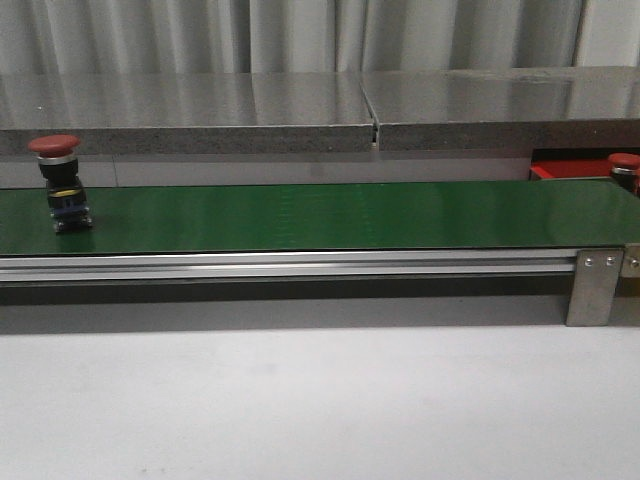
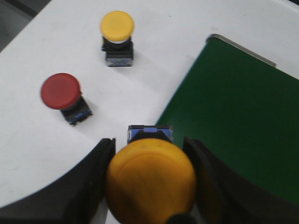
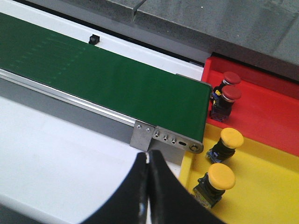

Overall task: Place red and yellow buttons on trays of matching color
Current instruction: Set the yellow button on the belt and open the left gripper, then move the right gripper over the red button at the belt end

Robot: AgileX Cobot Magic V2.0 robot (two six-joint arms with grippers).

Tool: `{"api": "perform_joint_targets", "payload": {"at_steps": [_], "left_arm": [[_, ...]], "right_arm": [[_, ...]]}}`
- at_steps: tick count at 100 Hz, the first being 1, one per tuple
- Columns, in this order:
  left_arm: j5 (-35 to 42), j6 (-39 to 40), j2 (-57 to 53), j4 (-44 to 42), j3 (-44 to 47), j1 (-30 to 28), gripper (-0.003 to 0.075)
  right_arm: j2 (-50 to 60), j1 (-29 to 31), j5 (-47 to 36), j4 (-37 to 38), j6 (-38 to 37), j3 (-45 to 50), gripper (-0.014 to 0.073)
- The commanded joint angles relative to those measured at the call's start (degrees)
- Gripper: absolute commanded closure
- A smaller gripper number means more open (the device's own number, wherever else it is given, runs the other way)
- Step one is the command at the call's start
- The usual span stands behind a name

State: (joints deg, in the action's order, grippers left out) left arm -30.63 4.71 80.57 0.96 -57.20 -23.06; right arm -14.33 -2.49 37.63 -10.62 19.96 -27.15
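While the yellow dome-capped push button [image 2: 150,182] sits clamped between the left gripper [image 2: 152,186] fingers, cap toward the wrist camera and blue-grey body pointing away, its long axis runs roughly along the view line, so tilt can't be judged. It hangs over the white table [image 2: 46,154] right at the edge of the long green conveyor belt [image 2: 233,121]. Risk: release over that edge and it lands half on, half off the belt and topples; top-heavy mushroom cap makes that likely. Loose red-capped button [image 2: 63,95] and second yellow-capped button [image 2: 117,32] on the table differ: the red one looks tipped, cap skewed off vertical, the yellow one stands upright. Front view: red mushroom-cap button on grey body [image 1: 62,180] stands upright on the belt's left end, axis vertical. If it rides to the far end unattended, it could drop into the wrong tray. Right gripper [image 3: 148,186] has its black fingers pinched together, nothing between them, poised above the table near the belt end bracket. Beyond it, flat red plastic tray [image 3: 271,112] holds two red buttons, flat yellow plastic tray [image 3: 275,186] two yellow; trays touch.
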Motion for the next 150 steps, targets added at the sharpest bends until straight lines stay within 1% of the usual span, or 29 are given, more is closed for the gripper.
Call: {"api": "perform_joint_targets", "payload": {"at_steps": [1, 20, 33, 42, 45, 46, 47, 49, 51, 52, 54, 58, 59, 60, 64, 69, 73, 91, 96, 101, 105, 107, 108, 112, 114, 115, 120, 125, 150], "left_arm": [[3.5, 0.5, -1.4, 0.3, -1.5, 3.0, 0.0585], [3.8, 0.5, 2.6, 0.1, -2.5, 7.0, 0.0585], [1.8, 0.5, 5.8, 0.1, -4.3, 7.7, 0.0584], [0.9, 0.5, 7.3, 0.1, -5.3, 7.7, 0.0563], [0.9, 0.5, 7.6, 0.1, -5.4, 7.7, 0.0539], [1.0, 0.5, 7.6, 0.1, -5.5, 7.7, 0.0512], [1.0, 0.5, 7.6, 0.1, -5.5, 7.7, 0.0512], [1.3, 0.5, 7.6, 0.1, -5.5, 7.7, 0.0478], [1.4, 0.5, 7.6, 0.1, -5.5, 7.7, 0.0422], [1.4, 0.5, 7.6, 0.1, -5.5, 7.7, 0.0422], [1.5, 0.5, 7.6, 0.1, -5.5, 7.7, 0.0374], [1.5, 0.5, 7.6, 0.3, -5.5, 7.7, 0.0258], [1.5, 0.5, 7.6, 0.3, -5.5, 7.7, 0.0258], [1.5, 0.5, 7.6, 0.3, -5.5, 7.7, 0.0227], [1.5, 0.5, 7.6, 0.4, -5.5, 7.7, 0.0154], [1.7, 0.5, 7.6, 0.4, -5.5, 7.7, 0.0113], [2.0, 0.5, 7.5, 0.4, -5.5, 7.7, 0.0109], [2.8, 0.2, 2.9, 0.4, -5.5, 8.2, 0.0152], [3.3, -0.6, 0.8, 0.5, -5.4, 8.7, 0.0182], [3.8, -1.0, -1.3, 0.5, -5.0, 9.4, 0.0233], [3.7, -1.3, -3.3, 0.5, -4.6, 10.2, 0.0301], [3.9, -1.8, -4.6, 0.5, -4.3, 10.6, 0.0356], [4.0, -2.0, -4.6, 0.5, -4.2, 10.8, 0.0356], [4.3, -3.0, -6.5, 0.5, -3.4, 11.9, 0.045], [4.4, -3.9, -7.8, 0.5, -2.9, 12.5, 0.0517], [4.4, -4.1, -7.8, 0.5, -2.8, 12.7, 0.0517], [4.6, -4.3, -10.3, 0.5, -1.6, 14.2, 0.065], [4.7, -4.4, -12.4, 0.5, -0.4, 15.6, 0.0739], [5.0, -4.7, -21.4, 0.5, 5.2, 23.4, 0.0739]], "right_arm": [[-0.5, -0.1, -4.1, 0.1, 0.5, -1.4, 0.0662], [-0.5, -0.1, -4.1, 0.1, 0.5, -1.4, 0.0662], [-0.5, -0.1, -4.1, 0.1, 0.5, -1.4, 0.0662], [-0.5, -0.1, -4.1, 0.1, 0.5, -1.4, 0.0662], [-0.5, -0.1, -4.1, 0.1, 0.5, -1.4, 0.0662], [-0.5, -0.1, -4.1, 0.1, 0.5, -1.4, 0.0662], [-0.5, -0.1, -4.1, 0.1, 0.5, -1.4, 0.0662], [-0.5, -0.1, -4.1, 0.1, 0.5, -1.4, 0.0662], [-0.5, -0.1, -4.1, 0.1, 0.5, -1.4, 0.0662], [-0.5, -0.1, -4.1, 0.1, 0.5, -1.4, 0.0662], [-0.5, -0.1, -4.1, 0.1, 0.5, -1.4, 0.0662], [-0.5, -0.1, -4.1, 0.1, 0.5, -1.4, 0.0662], [-0.5, -0.1, -4.1, 0.1, 0.5, -1.4, 0.0662], [-0.5, -0.1, -4.1, 0.1, 0.5, -1.4, 0.0662], [-0.5, -0.1, -4.1, 0.1, 0.5, -1.4, 0.0662], [-0.5, -0.1, -4.1, 0.1, 0.5, -1.4, 0.0662], [-0.5, -0.1, -4.1, 0.1, 0.5, -1.4, 0.0662], [-0.5, -0.1, -4.1, 0.1, 0.5, -1.4, 0.0662], [-0.5, -0.1, -4.1, 0.1, 0.5, -1.4, 0.0662], [-0.5, -0.1, -4.1, 0.1, 0.5, -1.4, 0.0662], [-0.5, -0.1, -4.1, 0.1, 0.5, -1.4, 0.0662], [-0.5, -0.1, -4.1, 0.1, 0.5, -1.4, 0.0662], [-0.5, -0.1, -4.1, 0.1, 0.5, -1.4, 0.0662], [-0.5, -0.1, -4.1, 0.1, 0.5, -1.4, 0.0662], [-0.5, -0.1, -4.1, 0.1, 0.5, -1.4, 0.0662], [-0.5, -0.1, -4.1, 0.1, 0.5, -1.4, 0.0662], [-0.5, -0.1, -4.1, 0.1, 0.5, -1.4, 0.0662], [-0.5, -0.1, -4.1, 0.1, 0.5, -1.4, 0.0662], [-0.5, -0.1, -4.1, 0.1, 0.5, -1.4, 0.0662]]}}
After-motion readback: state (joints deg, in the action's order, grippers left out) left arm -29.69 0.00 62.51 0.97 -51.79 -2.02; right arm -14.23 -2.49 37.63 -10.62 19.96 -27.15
